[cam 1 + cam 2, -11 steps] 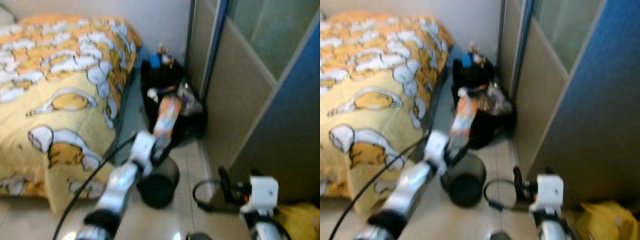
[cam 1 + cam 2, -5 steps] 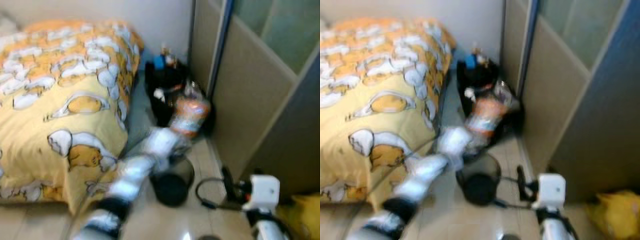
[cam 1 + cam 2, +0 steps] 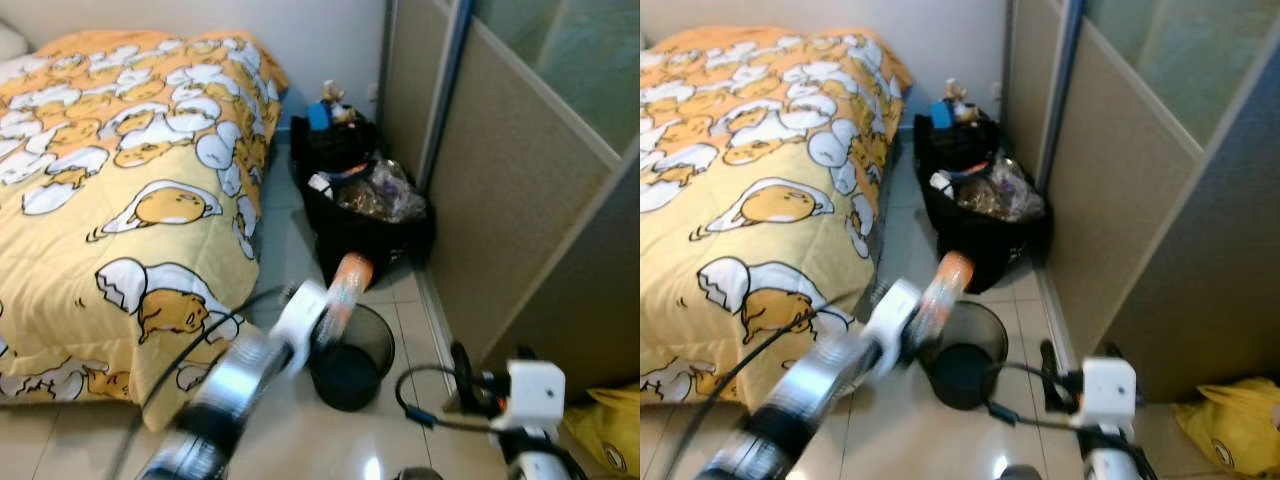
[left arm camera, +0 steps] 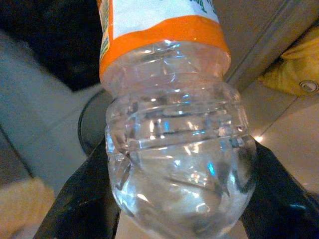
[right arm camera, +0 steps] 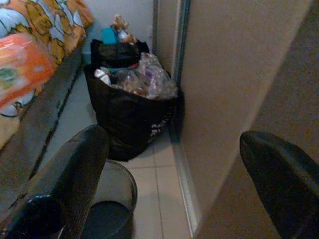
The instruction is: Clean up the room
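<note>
So the left gripper has its two black fingers clamped on a clear plastic bottle with an orange label, held tilted right above the round black mesh wastebasket on the tile floor. Just beyond it sits a stuffed black trash bag, with the yellow egg-print bedspread on the left. The right gripper hangs low on the near right, fingers wide apart, holding nothing.

Bin, black bag on floor
</note>
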Controlling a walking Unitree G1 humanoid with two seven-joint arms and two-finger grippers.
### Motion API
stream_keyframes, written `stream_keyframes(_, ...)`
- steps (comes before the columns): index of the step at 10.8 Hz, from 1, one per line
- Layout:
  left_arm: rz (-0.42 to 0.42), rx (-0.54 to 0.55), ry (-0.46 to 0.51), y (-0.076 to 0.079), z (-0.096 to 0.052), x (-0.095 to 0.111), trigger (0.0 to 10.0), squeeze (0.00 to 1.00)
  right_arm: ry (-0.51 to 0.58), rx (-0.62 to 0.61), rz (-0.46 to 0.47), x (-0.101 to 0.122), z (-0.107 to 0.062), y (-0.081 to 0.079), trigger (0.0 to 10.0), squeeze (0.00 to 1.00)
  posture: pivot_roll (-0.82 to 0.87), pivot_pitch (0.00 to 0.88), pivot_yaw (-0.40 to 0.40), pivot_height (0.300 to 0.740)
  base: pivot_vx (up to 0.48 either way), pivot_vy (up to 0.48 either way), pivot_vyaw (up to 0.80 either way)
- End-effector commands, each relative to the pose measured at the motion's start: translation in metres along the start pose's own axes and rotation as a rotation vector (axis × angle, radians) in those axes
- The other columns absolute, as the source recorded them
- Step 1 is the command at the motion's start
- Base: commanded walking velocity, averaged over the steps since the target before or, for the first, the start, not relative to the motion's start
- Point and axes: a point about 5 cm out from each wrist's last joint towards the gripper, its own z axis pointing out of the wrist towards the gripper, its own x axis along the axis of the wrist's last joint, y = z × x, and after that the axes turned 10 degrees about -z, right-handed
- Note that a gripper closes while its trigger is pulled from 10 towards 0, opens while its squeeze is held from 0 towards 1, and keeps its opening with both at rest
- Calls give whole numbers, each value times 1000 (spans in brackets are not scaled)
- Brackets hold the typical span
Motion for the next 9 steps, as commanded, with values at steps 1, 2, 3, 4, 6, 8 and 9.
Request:
stream_keyframes(1, 33, 24, -9, 1, 0, 4, 10000, 0, 7, 7, 7, 1, 2, -1, 10000, 0, -239, 0, 107, 740, 0, 0, 0)
stream_keyframes(2, 54, 66, -10, 0, 0, 11, 10000, 0, 19, 12, 9, 5, 6, -3, 10000, 0, -241, 0, 106, 740, 0, 0, 0)
stream_keyframes(3, 51, 108, 1, -5, 6, 15, 10000, 0, 26, 23, 9, 6, 7, -5, 10000, 0, -246, 0, 102, 740, 0, 0, 0)
stream_keyframes(4, 70, 95, 14, -4, 9, 16, 10000, 0, 29, 26, 8, 7, 6, -5, 10000, 0, -248, 0, 101, 740, 0, 0, 0)
stream_keyframes(6, 73, 39, 4, -1, 12, 19, 10000, 0, 17, 39, -7, 5, 3, -8, 10000, 0, -262, 0, 106, 740, 352, 323, -763)
stream_keyframes(8, 68, 59, -5, -4, 15, 19, 10000, 0, 12, 39, -9, 4, 1, -8, 10000, 0, -263, 0, 107, 740, 313, 362, -763)
stream_keyframes(9, 54, 73, -39, -6, 18, 18, 10000, 0, 5, 43, -8, 2, 1, -9, 10000, 0, -261, 0, 107, 740, 315, 364, -763)
